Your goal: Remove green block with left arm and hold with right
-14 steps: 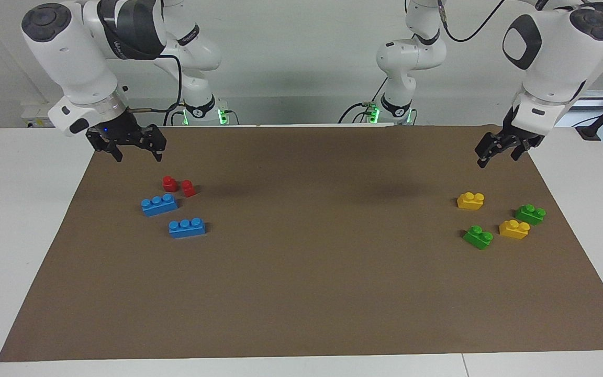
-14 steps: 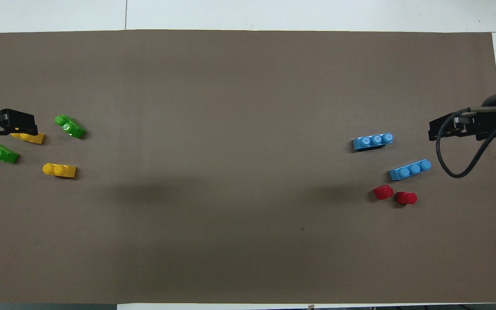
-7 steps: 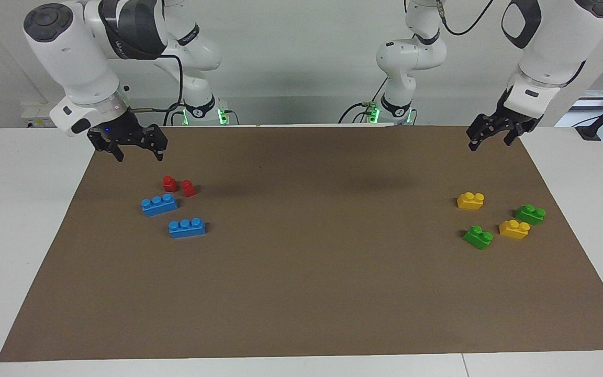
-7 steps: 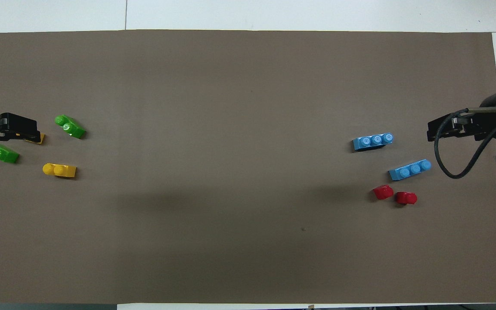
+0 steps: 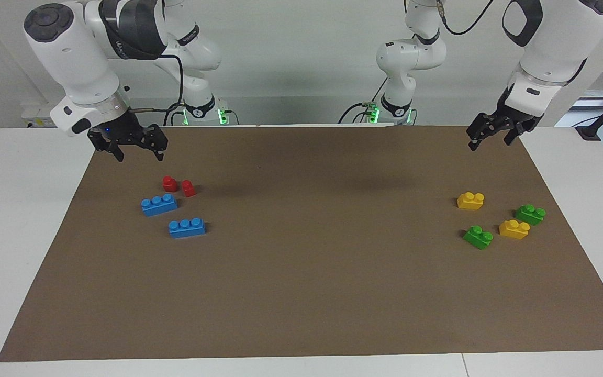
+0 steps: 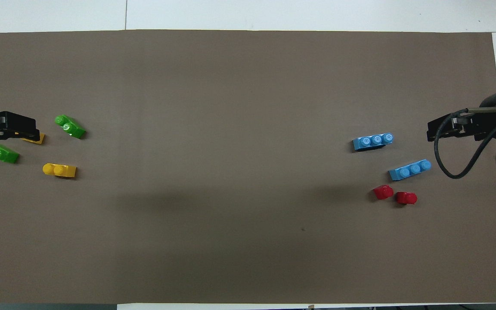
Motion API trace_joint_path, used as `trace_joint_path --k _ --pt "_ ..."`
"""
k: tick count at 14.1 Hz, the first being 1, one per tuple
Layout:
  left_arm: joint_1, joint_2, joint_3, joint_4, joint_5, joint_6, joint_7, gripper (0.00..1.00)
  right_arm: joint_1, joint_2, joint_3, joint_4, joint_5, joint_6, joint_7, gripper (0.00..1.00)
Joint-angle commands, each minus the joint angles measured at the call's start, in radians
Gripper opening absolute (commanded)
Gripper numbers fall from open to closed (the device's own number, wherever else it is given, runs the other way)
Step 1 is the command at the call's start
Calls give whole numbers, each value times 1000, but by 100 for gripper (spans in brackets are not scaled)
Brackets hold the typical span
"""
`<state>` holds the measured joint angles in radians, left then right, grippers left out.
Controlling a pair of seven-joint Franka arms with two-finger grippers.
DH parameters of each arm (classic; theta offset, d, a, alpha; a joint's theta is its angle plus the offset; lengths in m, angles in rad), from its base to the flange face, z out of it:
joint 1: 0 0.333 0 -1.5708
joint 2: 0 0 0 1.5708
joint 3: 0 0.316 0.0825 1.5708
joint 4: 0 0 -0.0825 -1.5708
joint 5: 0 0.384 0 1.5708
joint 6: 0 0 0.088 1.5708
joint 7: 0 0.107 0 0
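Observation:
Two green blocks lie on the brown mat at the left arm's end. One green block [image 5: 478, 236] [image 6: 70, 126] lies farther from the robots. The other green block [image 5: 530, 213] [image 6: 0, 153] lies closer to the mat's end. My left gripper [image 5: 487, 140] [image 6: 32, 129] is open and empty, raised in the air above the mat, clear of all the bricks. In the overhead view it covers part of a yellow brick. My right gripper [image 5: 138, 154] [image 6: 435, 131] is open and empty, waiting above the mat at the right arm's end.
Two yellow bricks [image 5: 470, 200] [image 5: 514, 229] lie among the green ones. Two blue three-stud bricks [image 5: 159, 204] [image 5: 187, 227] and two small red bricks [image 5: 169, 183] [image 5: 188, 188] lie under and beside the right gripper. The brown mat [image 5: 301, 272] covers the table.
My left gripper has risen and drawn back toward the robots, away from the bricks, mostly in the first half second. The right gripper and all bricks have stayed put.

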<state>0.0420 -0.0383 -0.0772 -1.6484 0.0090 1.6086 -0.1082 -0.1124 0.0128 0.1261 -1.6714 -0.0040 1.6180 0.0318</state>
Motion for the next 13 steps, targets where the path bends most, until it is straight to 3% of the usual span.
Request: trace_joint_path --k 1,13 --pt "-8 -8 11 10 -18 -9 56 100 -6 -11 3 -10 18 -10 0 100" --pt "-8 -14 11 5 -18 -9 101 100 -6 -11 3 -10 18 -7 0 100"
